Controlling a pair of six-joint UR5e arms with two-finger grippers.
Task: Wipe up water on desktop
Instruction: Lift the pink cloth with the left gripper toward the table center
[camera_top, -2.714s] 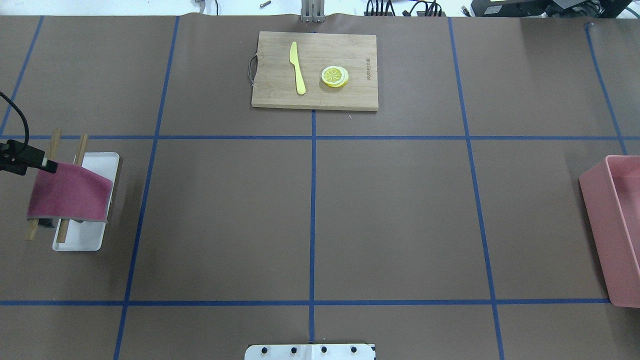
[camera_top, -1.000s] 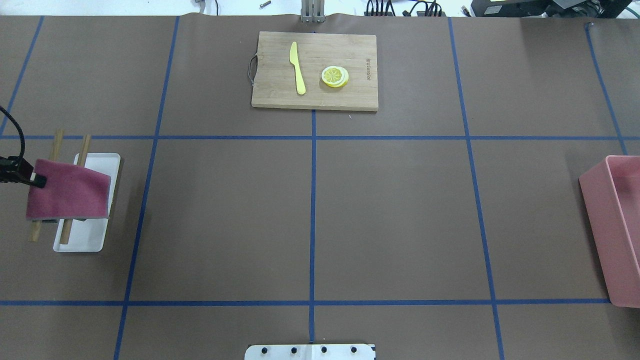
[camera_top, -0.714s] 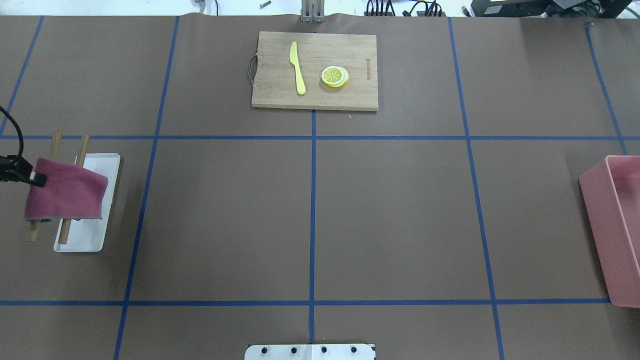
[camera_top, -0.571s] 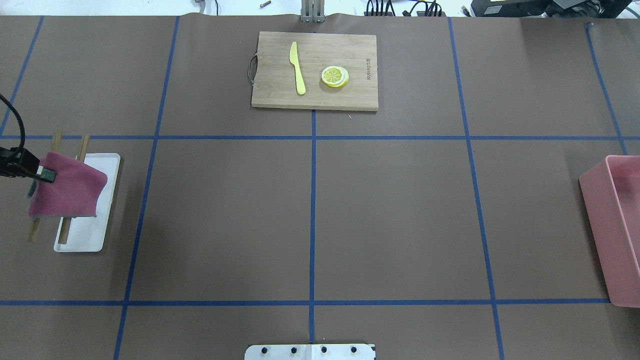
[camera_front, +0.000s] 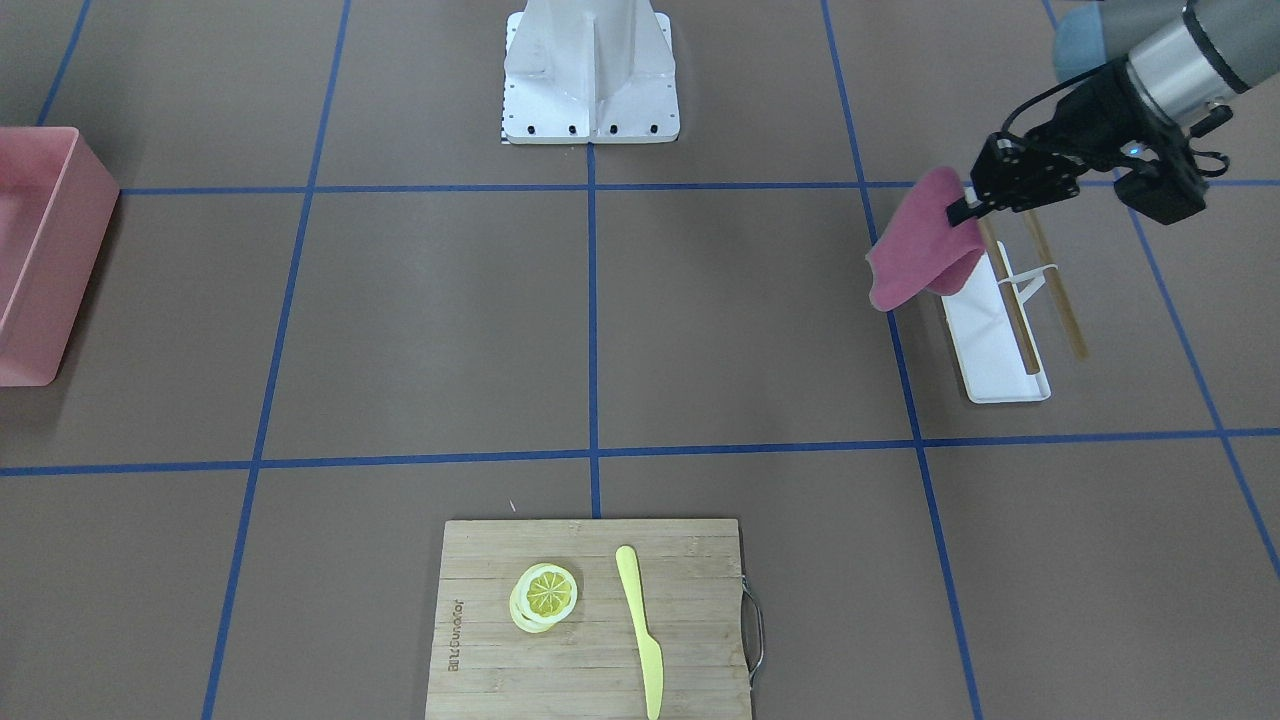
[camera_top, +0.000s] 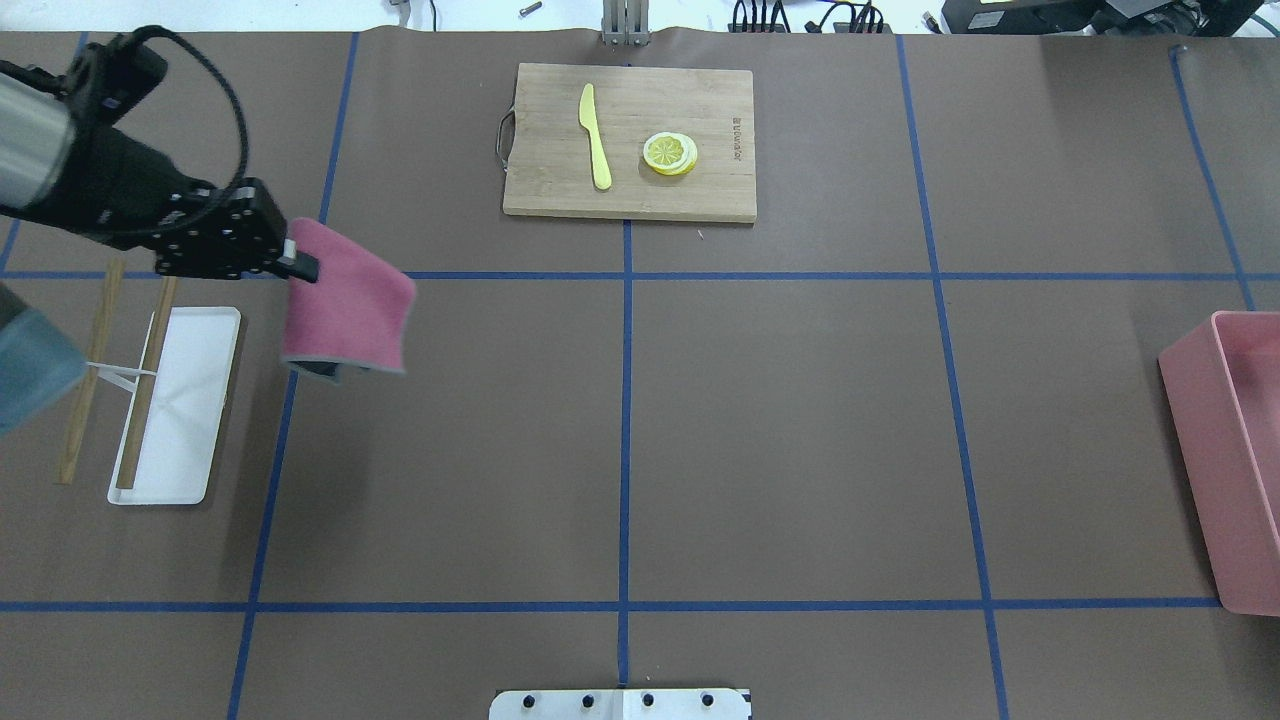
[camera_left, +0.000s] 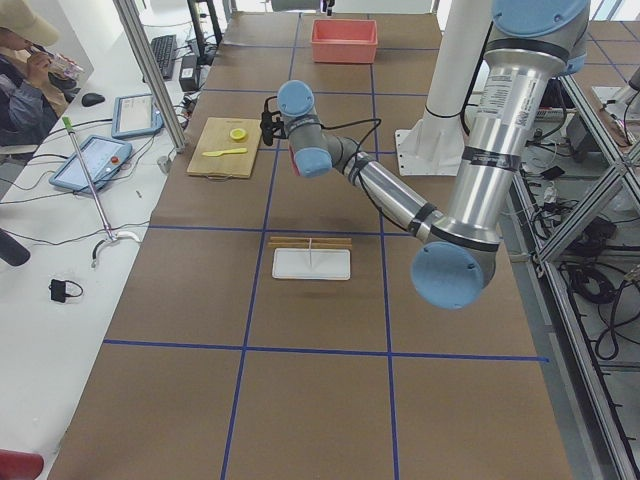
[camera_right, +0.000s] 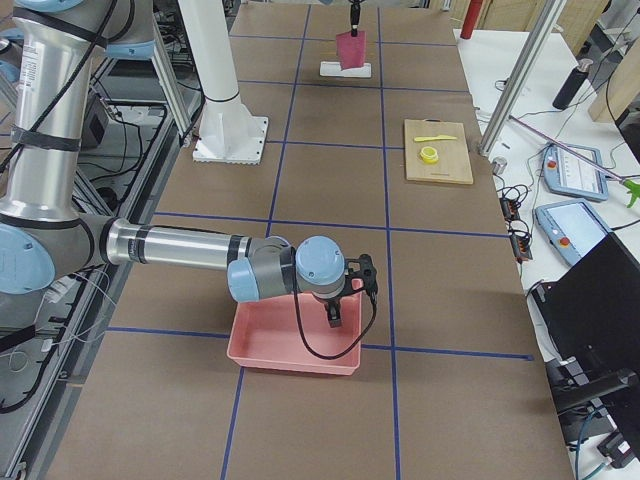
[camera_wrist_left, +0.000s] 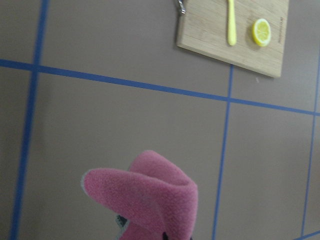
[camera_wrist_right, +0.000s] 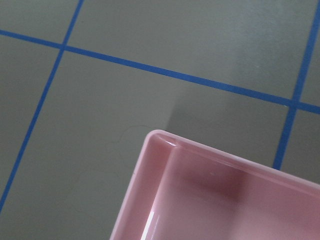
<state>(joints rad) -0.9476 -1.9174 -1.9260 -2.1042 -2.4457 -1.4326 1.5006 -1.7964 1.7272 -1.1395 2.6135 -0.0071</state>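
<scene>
Left jaws pinched shut on the pink cloth (camera_top: 345, 310), which is lifted clear of the worktop (camera_top: 800, 420).

Working outward from the jaws: they grip one edge of the cloth, which hangs folded in the air over a blue tape crossing, near the white tray (camera_top: 190, 440) and its wooden rack (camera_top: 143, 400). My left arm (camera_top: 90, 185) comes in about level, its wrist pointing toward the table's middle. My right arm (camera_right: 180, 245) stretches out low with its wrist over the pink bin (camera_right: 290, 350); the right jaws stand wide open. A faint curved outline (camera_wrist_right: 117, 145) marks the worktop just beside the bin's corner; I cannot tell whether it is water. The cutting board (camera_top: 630, 140) carries a burnt-in brand mark, too small to read.
</scene>
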